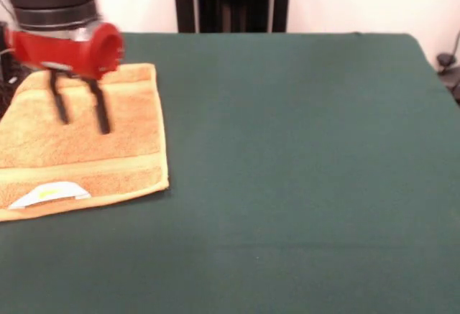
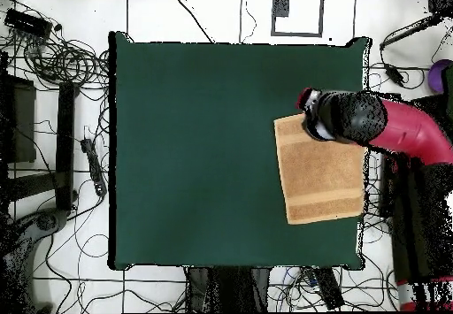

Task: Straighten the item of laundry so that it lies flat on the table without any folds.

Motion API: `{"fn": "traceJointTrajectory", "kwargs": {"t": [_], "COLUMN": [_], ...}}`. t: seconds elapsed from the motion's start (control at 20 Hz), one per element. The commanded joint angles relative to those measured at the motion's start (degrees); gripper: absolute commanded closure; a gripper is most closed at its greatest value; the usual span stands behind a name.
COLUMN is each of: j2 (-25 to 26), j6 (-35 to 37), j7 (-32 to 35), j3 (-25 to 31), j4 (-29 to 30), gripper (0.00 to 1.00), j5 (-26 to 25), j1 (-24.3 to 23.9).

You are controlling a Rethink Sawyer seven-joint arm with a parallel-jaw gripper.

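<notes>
The orange-tan towel (image 1: 108, 138) lies spread out at the left of the green table (image 1: 302, 170), its border band and white tag (image 1: 50, 193) towards the front edge. The picture's edge cuts off its left part. In the overhead view the towel (image 2: 323, 178) lies against the table's (image 2: 203, 151) right edge. My gripper (image 1: 80, 116) hangs over the towel's near part, its two black fingers (image 1: 100, 113) apart with nothing between them. From above, the gripper (image 2: 314, 123) covers the towel's upper right part.
The robot's black pedestal (image 1: 230, 1) stands behind the table's far edge. The red arm (image 2: 407, 132) reaches in from the left. Cables (image 2: 53, 63) and gear lie on the floor around the table.
</notes>
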Motion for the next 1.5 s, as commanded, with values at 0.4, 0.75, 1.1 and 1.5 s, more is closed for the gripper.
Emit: {"fn": "traceJointTrajectory", "kwargs": {"t": [0.4, 0.75, 1.1, 1.5], "j2": [9.32, 15.61, 12.65, 6.53], "j6": [0.97, -2.92, -11.10, -7.01], "j7": [20.71, 16.31, 24.24, -4.51], "j3": [-11.71, -10.50, -7.45, 1.89], "j4": [12.25, 7.60, 15.05, 14.55], "gripper": [0.00, 0.00, 0.00, 0.00], "j5": [9.16, 1.22, 1.96, -15.21], "j1": [4.43, 2.37, 1.56, 2.45]}}
